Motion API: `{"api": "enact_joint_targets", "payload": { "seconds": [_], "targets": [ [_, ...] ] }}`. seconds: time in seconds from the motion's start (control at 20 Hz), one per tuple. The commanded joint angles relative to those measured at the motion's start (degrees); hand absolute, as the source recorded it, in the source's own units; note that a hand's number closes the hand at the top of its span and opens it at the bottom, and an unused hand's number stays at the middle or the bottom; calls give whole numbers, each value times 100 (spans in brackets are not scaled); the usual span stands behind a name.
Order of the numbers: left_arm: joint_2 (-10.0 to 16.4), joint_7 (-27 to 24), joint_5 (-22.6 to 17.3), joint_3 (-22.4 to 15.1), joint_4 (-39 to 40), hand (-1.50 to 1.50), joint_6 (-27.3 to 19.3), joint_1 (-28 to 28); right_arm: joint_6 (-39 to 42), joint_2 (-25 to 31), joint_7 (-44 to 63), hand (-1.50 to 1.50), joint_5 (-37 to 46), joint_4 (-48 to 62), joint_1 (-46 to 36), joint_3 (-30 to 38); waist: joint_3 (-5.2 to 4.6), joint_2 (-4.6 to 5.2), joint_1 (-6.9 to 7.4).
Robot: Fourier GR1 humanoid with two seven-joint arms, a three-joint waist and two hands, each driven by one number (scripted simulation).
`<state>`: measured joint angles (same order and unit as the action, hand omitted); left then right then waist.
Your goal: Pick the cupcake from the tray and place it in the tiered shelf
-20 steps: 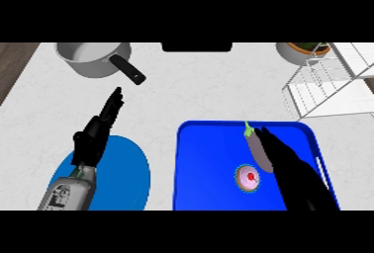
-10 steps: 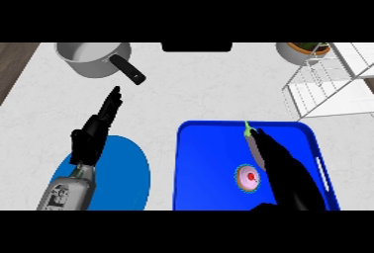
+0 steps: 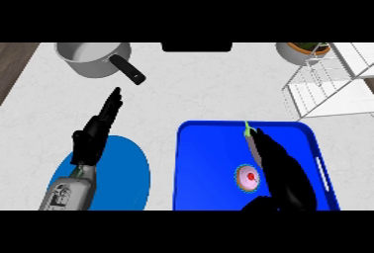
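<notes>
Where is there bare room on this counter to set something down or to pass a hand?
The widest bare counter lies between the pot, the tray and the tiered shelf. The tray's left part, beside the cupcake, is also bare. Crowded: the tray's right, under the right hand, and the plate, partly under the left hand.

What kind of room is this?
Probably a kitchen: a pale counter holds a metal pot, a cupcake sits on a blue tray, and a white wire shelf stands at the right.
</notes>
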<state>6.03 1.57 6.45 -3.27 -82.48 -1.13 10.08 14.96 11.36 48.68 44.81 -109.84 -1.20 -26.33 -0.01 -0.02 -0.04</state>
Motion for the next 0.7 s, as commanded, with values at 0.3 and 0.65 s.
{"api": "enact_joint_targets", "payload": {
  "seconds": [0.3,0.65],
  "targets": [
    [104,-114,-15,262,-57,0,239,-120,-29,-456,-308,-150,364,418,100,-77,0,0,6],
    [50,162,33,223,-364,0,324,-180,-31,-248,-922,-150,269,646,352,370,1,-2,3]
  ]
}}
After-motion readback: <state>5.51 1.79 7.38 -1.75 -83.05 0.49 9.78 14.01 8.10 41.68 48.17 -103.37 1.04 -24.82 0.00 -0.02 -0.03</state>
